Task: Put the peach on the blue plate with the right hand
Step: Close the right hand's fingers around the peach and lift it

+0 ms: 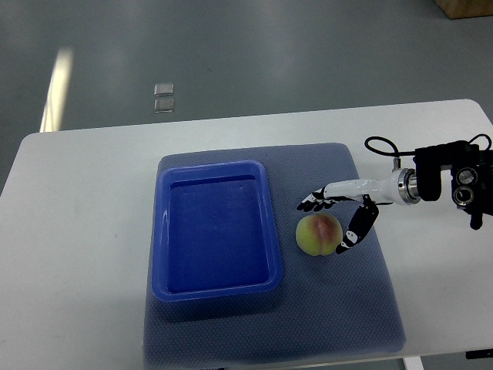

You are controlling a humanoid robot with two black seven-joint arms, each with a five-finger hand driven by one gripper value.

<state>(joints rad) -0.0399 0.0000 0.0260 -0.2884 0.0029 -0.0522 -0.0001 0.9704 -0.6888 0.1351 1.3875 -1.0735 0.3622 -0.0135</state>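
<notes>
White table (92, 193) with rounded corners, grey-blue textured mat (339, 308) on its middle. Grey floor (269, 54) behind, bright light streak (55, 89) at left, small clear squares (163, 98) near table's far edge. Brown box corner (466, 8) top right.

The peach (319, 234) is round, yellow-green with a pink-red blush on top, and lies on the grey mat just to the right of the blue plate (216, 291). The plate is a deep rectangular tray with rounded corners, lying flat with nothing inside.
</notes>
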